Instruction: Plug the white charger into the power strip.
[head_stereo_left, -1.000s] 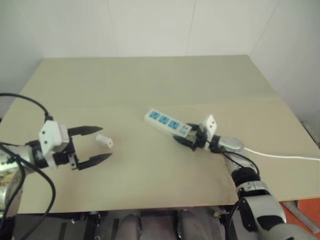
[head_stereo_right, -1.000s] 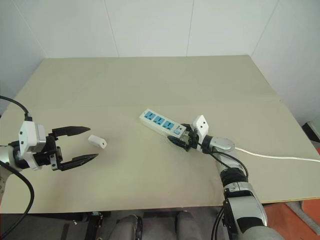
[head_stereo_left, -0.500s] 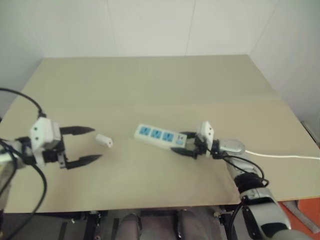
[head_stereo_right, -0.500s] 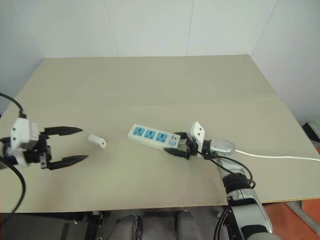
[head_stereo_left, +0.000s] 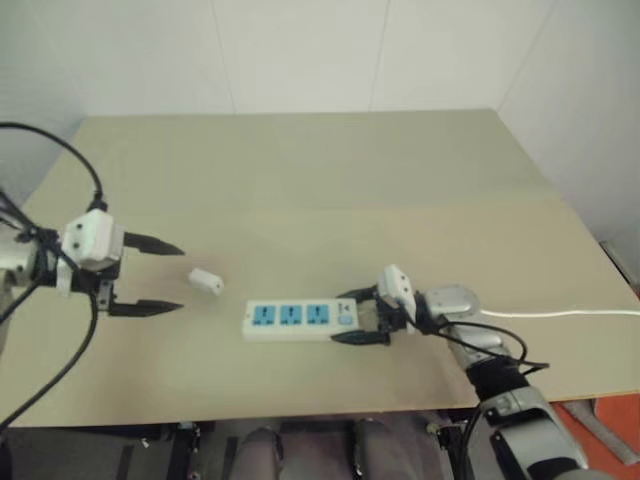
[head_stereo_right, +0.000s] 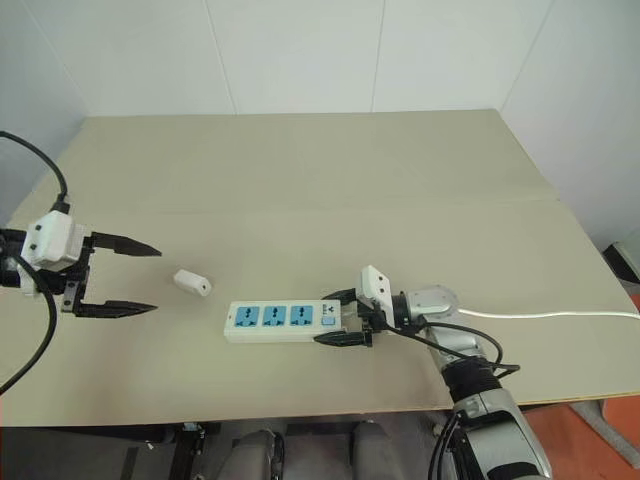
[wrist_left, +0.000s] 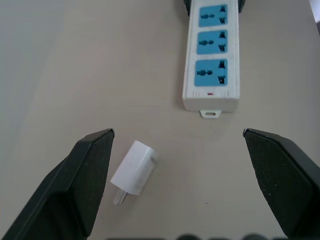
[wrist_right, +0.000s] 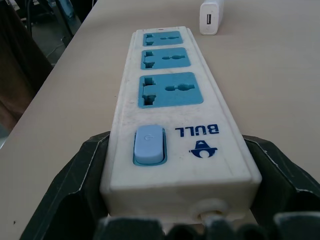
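The strip lies flat on the table, near the front edge, its three blue sockets facing up. It runs left to right, with the button end toward the right gripper. That gripper pinches the strip at the button end: one black finger presses each long side, and the small blue button sits just ahead of the fingers in the right wrist view. The thin white cord leaves this end and trails off across the table to the right edge.

The charger lies on its side on the table, apart from the strip, just beyond the strip's free left end and a little farther from the front edge. Its prongs point away from the strip in the left wrist view, and the end facing the strip shows a port.

The left gripper hangs at the table's left side, its jaws spread wide and holding nothing. The fingers point toward the charger, which sits near their tips but touches neither. In the left wrist view the charger lies close to one finger.
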